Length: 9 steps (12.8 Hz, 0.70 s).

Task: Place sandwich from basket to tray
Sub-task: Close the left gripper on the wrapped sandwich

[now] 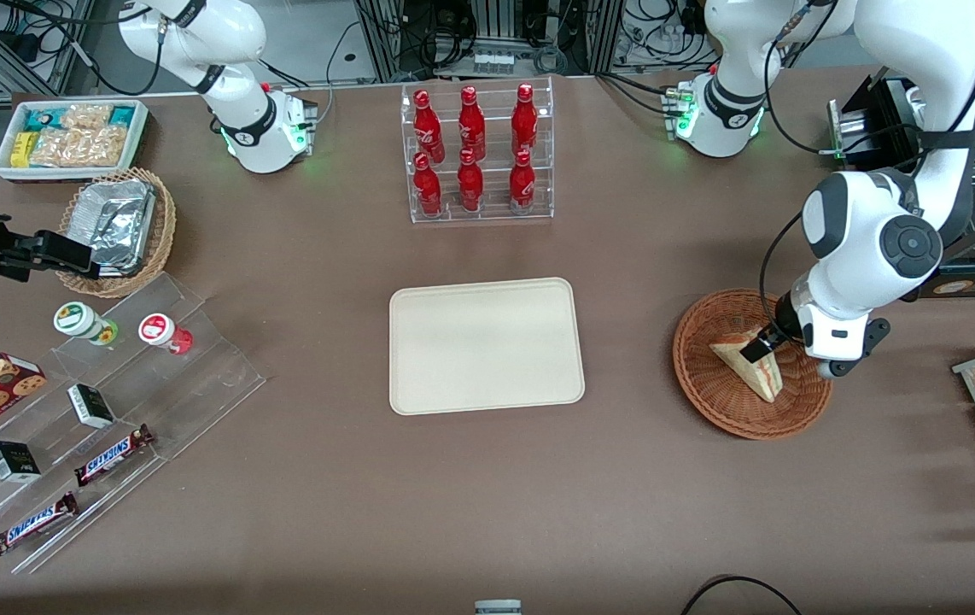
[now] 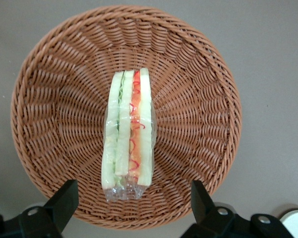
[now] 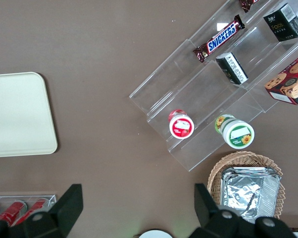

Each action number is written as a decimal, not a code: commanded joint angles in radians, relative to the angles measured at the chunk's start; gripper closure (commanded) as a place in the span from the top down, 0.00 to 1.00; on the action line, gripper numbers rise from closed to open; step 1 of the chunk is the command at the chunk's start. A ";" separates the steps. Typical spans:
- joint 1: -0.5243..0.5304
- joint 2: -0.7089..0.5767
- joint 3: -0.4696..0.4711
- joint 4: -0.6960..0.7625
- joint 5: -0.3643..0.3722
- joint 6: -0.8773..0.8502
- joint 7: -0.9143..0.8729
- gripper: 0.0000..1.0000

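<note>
The left arm's gripper hangs just above the reddish-brown wicker basket, fingers spread wide and holding nothing. The sandwich stands on edge in the basket's middle, in clear wrap, filling side up. The beige tray sits bare, well apart toward the table's middle. Biggest risk, probably: the slick wrap lets the wedge slip or tip as the fingers close, or a fingertip snags the weave and drags the basket along.
</note>
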 commanded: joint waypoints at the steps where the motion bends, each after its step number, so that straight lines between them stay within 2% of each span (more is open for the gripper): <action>1: -0.019 0.012 0.002 -0.018 -0.017 0.045 -0.021 1.00; 9: -0.019 0.057 0.002 -0.038 -0.004 0.103 -0.015 1.00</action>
